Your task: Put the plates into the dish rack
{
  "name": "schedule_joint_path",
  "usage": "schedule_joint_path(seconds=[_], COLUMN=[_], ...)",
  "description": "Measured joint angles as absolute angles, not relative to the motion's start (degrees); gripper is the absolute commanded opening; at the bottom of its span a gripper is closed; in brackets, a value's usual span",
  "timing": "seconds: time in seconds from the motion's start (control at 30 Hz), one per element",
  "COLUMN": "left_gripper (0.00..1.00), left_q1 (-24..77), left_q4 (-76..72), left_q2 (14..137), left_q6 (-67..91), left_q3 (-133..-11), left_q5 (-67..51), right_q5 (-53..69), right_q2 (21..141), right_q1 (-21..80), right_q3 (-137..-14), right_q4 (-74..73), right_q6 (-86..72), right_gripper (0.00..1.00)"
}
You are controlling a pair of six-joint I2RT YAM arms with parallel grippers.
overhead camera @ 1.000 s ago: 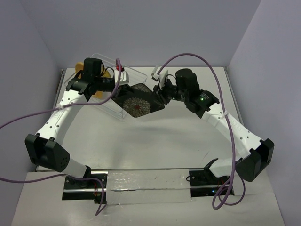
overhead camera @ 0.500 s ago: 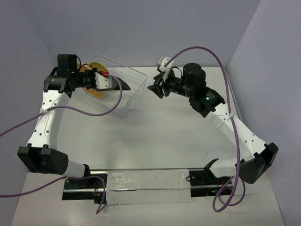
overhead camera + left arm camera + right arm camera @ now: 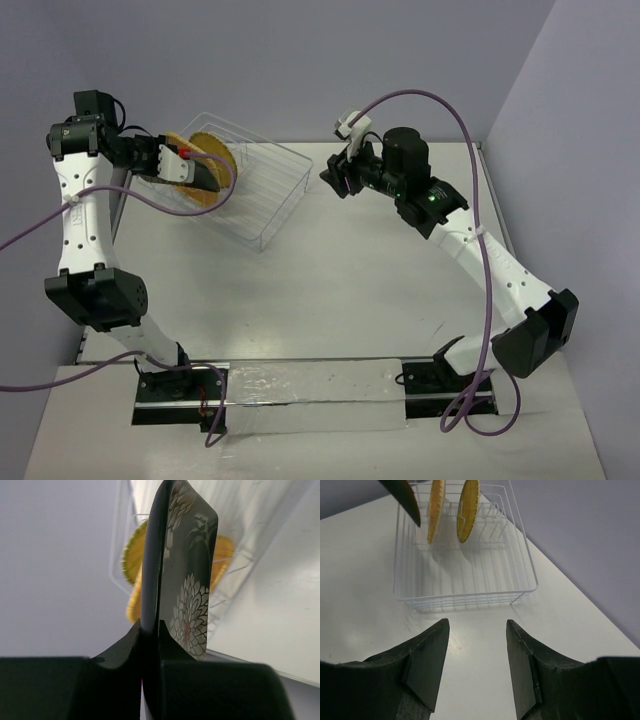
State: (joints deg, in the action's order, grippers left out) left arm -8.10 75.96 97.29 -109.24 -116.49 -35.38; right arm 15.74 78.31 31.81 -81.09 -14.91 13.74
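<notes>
**Top external.** Left gripper (image 3: pixel 188 166): raised over the left end of the dish rack (image 3: pixel 268 192), clamped on the black plate (image 3: pixel 208 180). The plate hangs on edge above the wires and, as far as this view shows, is not seated. Pair of golden woven-look plates (image 3: pixel 207 143): upright in that same end of the rack. Right gripper (image 3: pixel 337 180): off the rack's right side, above the table (image 3: pixel 350 290), carrying nothing.

**Left wrist.** Black plate (image 3: pixel 187 580): flowered face to the right, rim pinched between both fingers of the left gripper (image 3: pixel 150 630). Golden plates (image 3: pixel 131 555) show behind it (yellow and orange cannot be told apart here).

**Right wrist.** Right gripper (image 3: pixel 477 650): fingers parted, nothing between them, facing the dish rack (image 3: pixel 470 587) from well apart. Golden plates (image 3: pixel 468 507): two, upright in neighbouring slots at the far end. Black plate (image 3: pixel 406 497): one corner enters at top left, beside them.

**Status.** Two of three plates are loaded. Judged remaining: lower the black plate into a free slot next to the pair, then let go.
</notes>
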Motion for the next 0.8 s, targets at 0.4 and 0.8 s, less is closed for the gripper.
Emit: schedule_joint_path(seconds=[0.4,0.8], left_gripper=[0.0,0.0], left_q1=[-10.5,-11.73], left_q4=[79.11,72.39], left_q2=[100.3,106.23], left_q6=[-111.38,-111.72], left_q3=[-116.51,-116.56], left_q5=[-34.07,-35.81], right_q5=[10.83,5.99], right_q2=[80.82,87.22], right_q1=[31.81,31.7], right_q3=[-81.85,-85.75], right_q4=[-10.09,-8.0], right_q6=[7.94,4.07], right_gripper=[0.56,0.56])
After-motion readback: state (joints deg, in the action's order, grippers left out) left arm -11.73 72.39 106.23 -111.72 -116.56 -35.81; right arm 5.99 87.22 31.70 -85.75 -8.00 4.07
